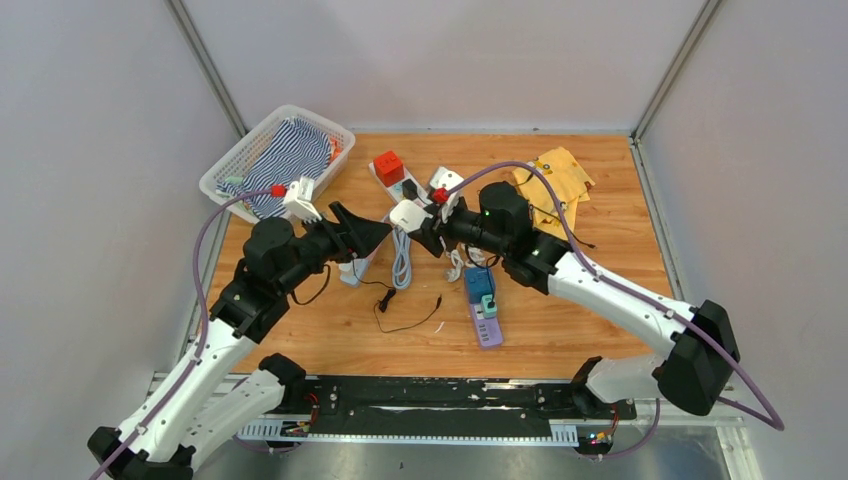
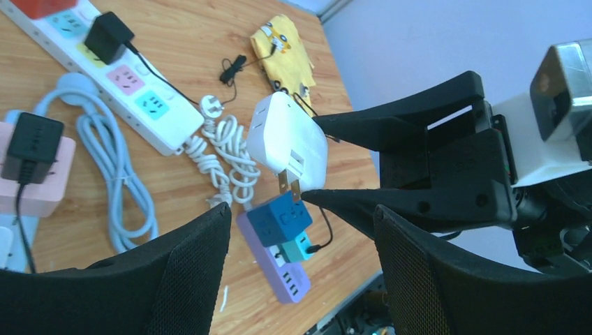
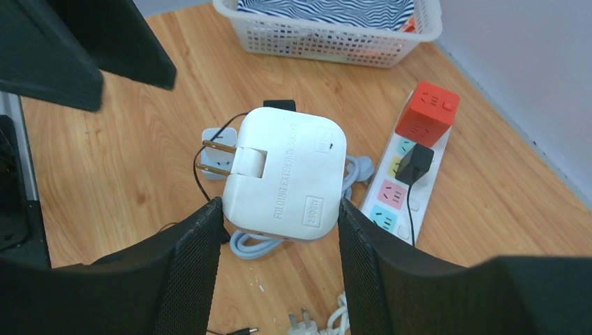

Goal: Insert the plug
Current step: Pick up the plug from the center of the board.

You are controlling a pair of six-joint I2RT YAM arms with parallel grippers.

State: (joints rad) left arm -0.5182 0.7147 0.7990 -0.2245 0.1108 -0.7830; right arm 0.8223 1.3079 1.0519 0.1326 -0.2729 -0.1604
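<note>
the right pincer [image 3: 278, 209] is clamped on the white plug block [image 3: 286, 174], gripping it across two opposite edges with the printed face turned toward the wrist camera. it holds the block in the air above the bench [image 3: 119, 160], its two brass prongs [image 3: 213, 157] folded out and aimed toward the left arm's side. the left pincer [image 2: 301, 209] stands apart and empty, just short of the block. the block looks like a hard, smooth plastic shell, light and rigid. it should not give under a squeeze, but it could swivel or slip. take hold on opposite edges, well back from the prongs, which look thin enough to bend if knocked sideways. below lie a white power strip [image 3: 394, 199] with pastel sockets and, nearer the arms, a purple strip [image 2: 279, 272].
</note>
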